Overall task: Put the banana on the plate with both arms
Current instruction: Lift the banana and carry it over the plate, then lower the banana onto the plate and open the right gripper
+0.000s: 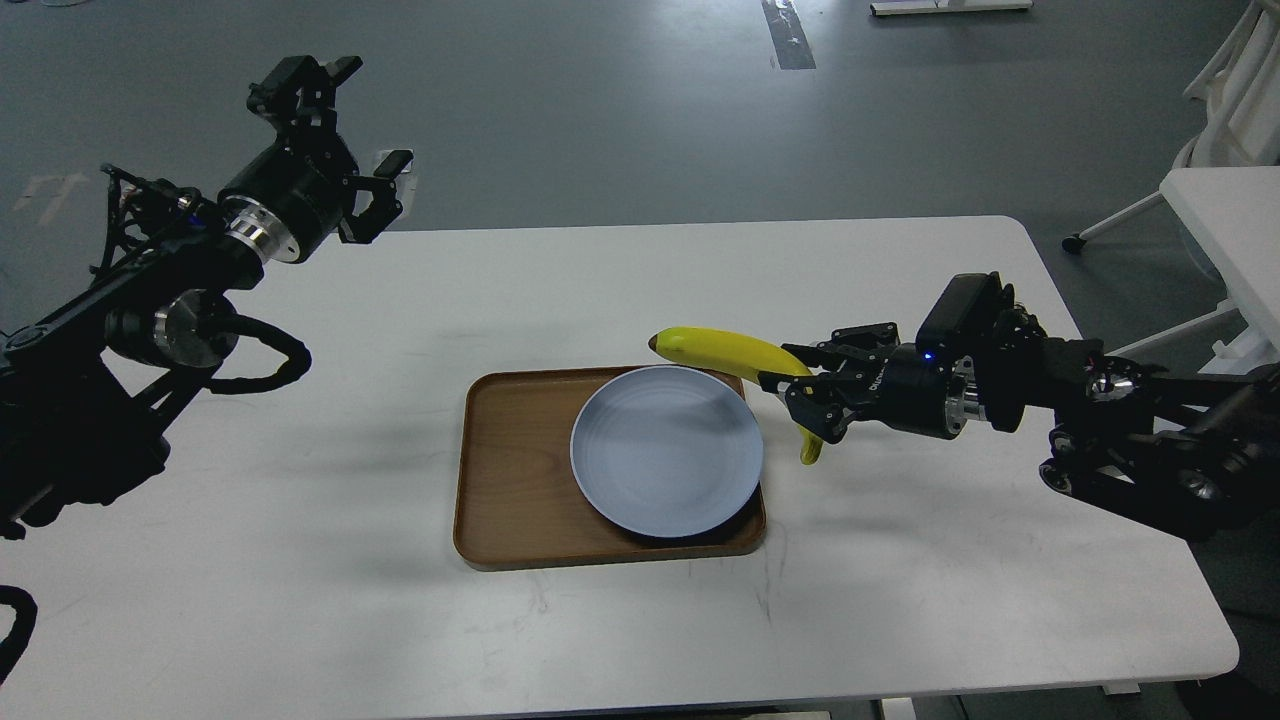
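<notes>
The yellow banana hangs in the air just past the plate's upper right rim, its dark tip to the left and its greenish stem end pointing down. My right gripper is shut on the banana near its stem end and holds it above the table. The pale blue-grey plate lies on the right part of the brown tray. My left gripper is raised at the far left, above the table's back edge, open and empty.
The white table carries only the tray and plate. A second white table and chair legs stand at the far right on the grey floor.
</notes>
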`<act>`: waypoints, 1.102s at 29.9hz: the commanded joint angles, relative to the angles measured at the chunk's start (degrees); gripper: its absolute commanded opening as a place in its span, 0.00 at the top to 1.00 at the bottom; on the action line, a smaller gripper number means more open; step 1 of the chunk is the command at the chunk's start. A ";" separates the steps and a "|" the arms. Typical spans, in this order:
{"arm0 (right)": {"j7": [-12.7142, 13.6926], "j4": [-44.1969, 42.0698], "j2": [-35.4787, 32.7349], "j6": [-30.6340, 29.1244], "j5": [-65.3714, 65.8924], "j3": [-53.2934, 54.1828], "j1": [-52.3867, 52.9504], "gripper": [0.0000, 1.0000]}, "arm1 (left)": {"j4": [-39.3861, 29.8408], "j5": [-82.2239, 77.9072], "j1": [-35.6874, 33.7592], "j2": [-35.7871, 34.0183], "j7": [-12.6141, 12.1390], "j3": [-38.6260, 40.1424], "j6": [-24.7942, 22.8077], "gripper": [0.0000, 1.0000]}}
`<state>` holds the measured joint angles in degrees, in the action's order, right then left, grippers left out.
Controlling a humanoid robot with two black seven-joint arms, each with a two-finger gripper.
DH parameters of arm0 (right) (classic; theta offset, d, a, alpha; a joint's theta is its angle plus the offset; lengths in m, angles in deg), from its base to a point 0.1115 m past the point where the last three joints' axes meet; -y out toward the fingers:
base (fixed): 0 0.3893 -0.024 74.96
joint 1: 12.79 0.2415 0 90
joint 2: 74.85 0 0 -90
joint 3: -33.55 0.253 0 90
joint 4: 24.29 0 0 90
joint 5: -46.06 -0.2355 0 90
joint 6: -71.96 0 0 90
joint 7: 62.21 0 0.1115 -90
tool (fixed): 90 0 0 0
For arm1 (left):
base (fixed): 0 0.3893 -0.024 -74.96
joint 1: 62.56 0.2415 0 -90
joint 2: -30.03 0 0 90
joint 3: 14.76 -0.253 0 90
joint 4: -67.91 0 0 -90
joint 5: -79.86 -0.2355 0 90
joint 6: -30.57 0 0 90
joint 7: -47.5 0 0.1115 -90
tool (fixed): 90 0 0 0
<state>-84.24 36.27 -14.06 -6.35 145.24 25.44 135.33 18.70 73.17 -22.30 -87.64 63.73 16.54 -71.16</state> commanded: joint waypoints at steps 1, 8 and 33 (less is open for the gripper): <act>-0.03 -4.31 6.00 -0.27 -0.03 -1.11 0.24 0.73 | -0.01 0.01 0.00 -0.54 0.65 -0.09 -0.22 0.02; -0.29 -4.75 7.06 -0.27 -0.12 -1.64 -0.11 0.73 | -0.01 0.01 0.00 -0.71 0.73 -0.09 -0.31 0.02; 0.50 -4.58 8.65 -0.97 -10.30 1.59 1.99 0.00 | -0.02 0.01 0.00 -1.07 0.73 -0.09 -1.37 0.02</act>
<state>-83.74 31.60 -4.82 -7.40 137.02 24.75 135.85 18.64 73.17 -22.30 -88.72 64.45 16.44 -72.34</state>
